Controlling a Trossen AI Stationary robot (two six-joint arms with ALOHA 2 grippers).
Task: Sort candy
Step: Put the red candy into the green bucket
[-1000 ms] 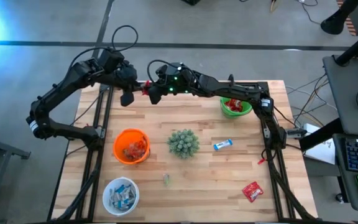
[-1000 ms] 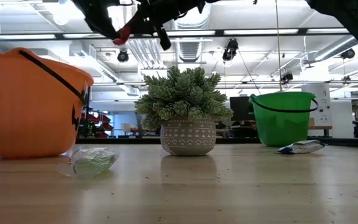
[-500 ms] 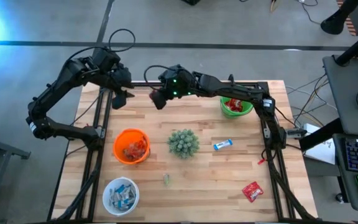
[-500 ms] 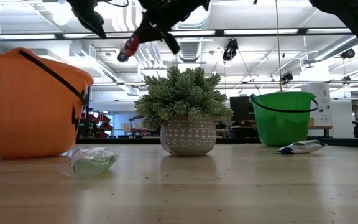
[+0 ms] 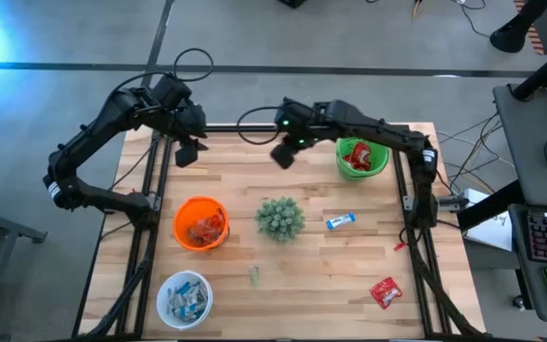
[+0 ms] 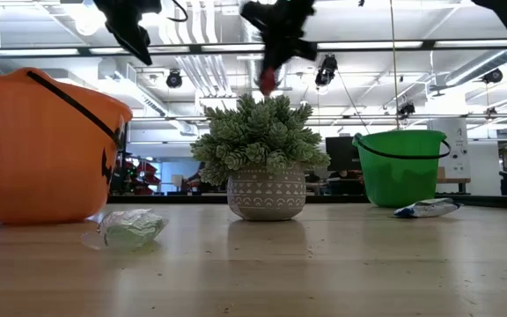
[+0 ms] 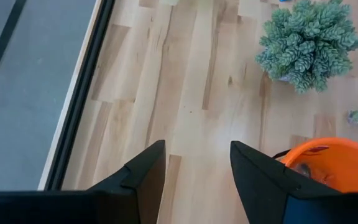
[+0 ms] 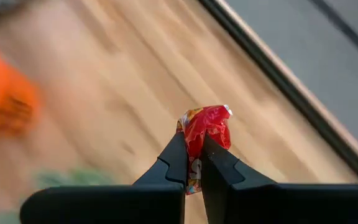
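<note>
Right gripper (image 8: 193, 163) jaws pinched only the red packet's (image 8: 204, 134) edge, high above the worktop (image 5: 330, 275); left gripper (image 7: 194, 171) jaws released; slip risk short of the green bowl (image 5: 373, 171).

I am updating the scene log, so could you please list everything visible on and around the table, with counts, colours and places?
Orange plastic bucket: one, orange, table's left middle, holding wrapped sweets.
Green plastic bucket: one, green, far right, holding red packets.
White round bowl: one, white, near left corner, holding blue-and-white bars.
Spiky green potted plant: one, green in a patterned pot, table centre.
Blue-and-white wrapped bar: one, right of the plant.
Red candy packet on table: one, red, near right corner.
Small green wrapped piece: one, green, in front of the plant.
Pinched red candy packet: one, red, in the right end effector.
Left end effector: open, empty, above the far left edge.
Right end effector: shut on that packet, left of the green bucket.
</note>
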